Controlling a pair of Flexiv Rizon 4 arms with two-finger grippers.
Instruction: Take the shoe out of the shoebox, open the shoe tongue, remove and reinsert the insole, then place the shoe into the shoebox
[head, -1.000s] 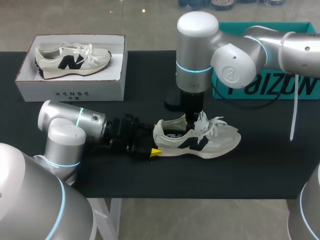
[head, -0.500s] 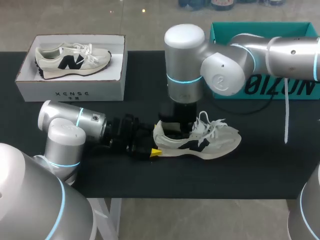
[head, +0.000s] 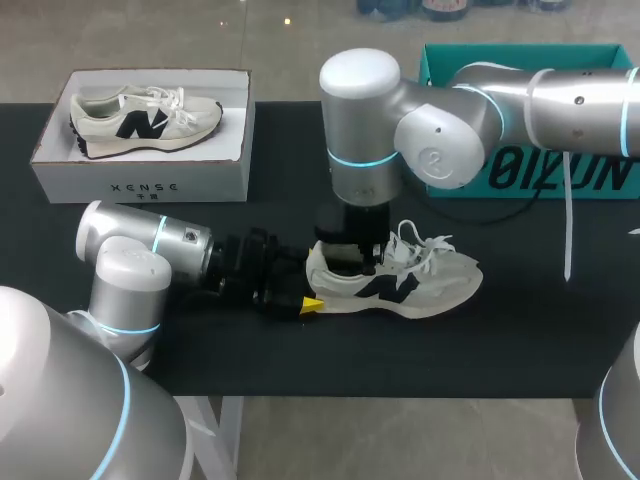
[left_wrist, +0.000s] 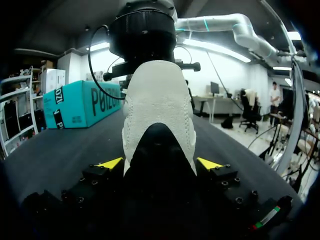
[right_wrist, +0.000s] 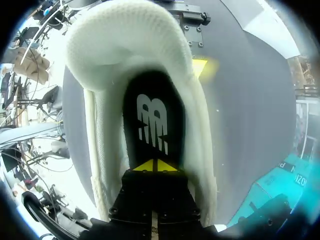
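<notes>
Two shoes were in view: the spare shoe (head: 145, 118) lay in the white shoebox (head: 140, 178), well off from both jaws, and the working shoe (head: 435, 285) stood on its sole on the bench (head: 300, 350) btwn the two sets of jaws.

The left jaws, low & level w/ the bench, had one yellow tip each side of the heel (left_wrist: 157, 105). Both looked to be touching it, so they were gripping the shoe from behind. The right jaws came straight down into the shoe's mouth. Their tips were pressed together w/ no gap, just over the black insole (right_wrist: 154, 120). Whether any insole edge was pinched btwn them couldn't be seen.

Risks, as I judged them:
- Insole prob. not caught. Closed tips on top of a flat insole would just slide off on the lift; they'd need to open & get under an edge.
- If they did bite, a fast pull could drag the whole shoe up. The heel hold was low down, near the sole, so the shoe might slip from the left jaws or tip fwd.
- The laces (head: 425, 245) lay loose just beside the right jaws & could snag on the way out.
- The collar walls sat close on each side of the right jaws, so a sideways move would crush them or twist the shoe in the left jaws.
- The insole might fold or come out only partway, making reinsertion harder.
</notes>
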